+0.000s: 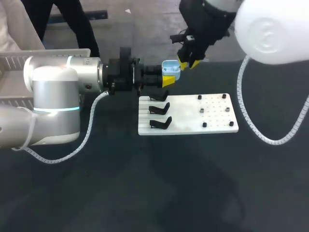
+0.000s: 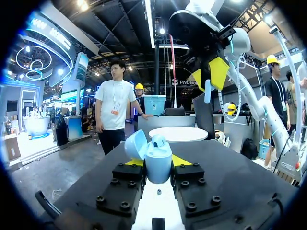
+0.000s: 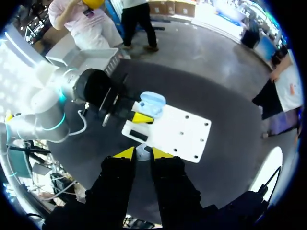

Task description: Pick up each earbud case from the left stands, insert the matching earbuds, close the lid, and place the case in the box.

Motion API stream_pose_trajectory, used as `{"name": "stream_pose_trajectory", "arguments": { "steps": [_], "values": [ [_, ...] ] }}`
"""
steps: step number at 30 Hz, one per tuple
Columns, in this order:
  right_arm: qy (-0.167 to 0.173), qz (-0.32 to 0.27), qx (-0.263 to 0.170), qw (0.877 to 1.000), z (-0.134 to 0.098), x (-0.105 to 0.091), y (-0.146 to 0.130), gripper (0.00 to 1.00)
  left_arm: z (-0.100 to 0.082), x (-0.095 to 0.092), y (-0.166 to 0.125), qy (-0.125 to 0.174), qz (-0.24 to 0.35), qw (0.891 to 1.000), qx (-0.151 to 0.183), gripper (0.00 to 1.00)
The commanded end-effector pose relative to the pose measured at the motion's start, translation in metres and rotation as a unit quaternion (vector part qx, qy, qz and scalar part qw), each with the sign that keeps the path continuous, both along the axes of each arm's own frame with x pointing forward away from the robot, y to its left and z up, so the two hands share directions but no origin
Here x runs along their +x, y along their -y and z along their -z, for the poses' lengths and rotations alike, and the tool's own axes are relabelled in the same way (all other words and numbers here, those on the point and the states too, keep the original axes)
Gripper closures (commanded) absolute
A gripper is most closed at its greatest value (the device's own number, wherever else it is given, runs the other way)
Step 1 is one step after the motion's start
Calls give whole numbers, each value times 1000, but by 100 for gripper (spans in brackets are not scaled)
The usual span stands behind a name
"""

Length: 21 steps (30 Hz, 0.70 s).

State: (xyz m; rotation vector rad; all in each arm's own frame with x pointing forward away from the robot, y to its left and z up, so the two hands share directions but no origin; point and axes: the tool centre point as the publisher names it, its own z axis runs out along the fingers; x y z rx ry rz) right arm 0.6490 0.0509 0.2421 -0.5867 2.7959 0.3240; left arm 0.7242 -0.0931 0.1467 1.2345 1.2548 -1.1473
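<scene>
Above rear-left edge of white board [image 1: 193, 118]: left gripper [image 2: 158, 162] clamped on light-blue earbud case [image 1: 170, 68], lid open, held clear of table. Just above case: right gripper [image 1: 189, 62], pointing down, tips narrow, pinching small pale earbud [image 3: 142, 152]. Three black stands [image 1: 159, 109] along board's left side.

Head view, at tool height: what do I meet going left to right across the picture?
left arm → left tool, shut on the open light-blue earbud case → right tool, pinching an earbud → right arm
</scene>
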Motion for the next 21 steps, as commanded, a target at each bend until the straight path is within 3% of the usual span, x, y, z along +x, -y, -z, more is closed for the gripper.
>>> {"name": "stream_pose_trajectory", "arguments": {
  "steps": [1,9,21],
  "values": [
    [-11,-13,-9,1000,3,12,-16,100,1,-1,0,3,-3,1000,-3,100],
    [-16,-27,-23,999,7,21,-32,100,1,-1,0,3,-3,1000,-3,100],
    [-16,-27,-23,999,7,21,-32,100,1,-1,0,3,-3,1000,-3,100]
  ]
}}
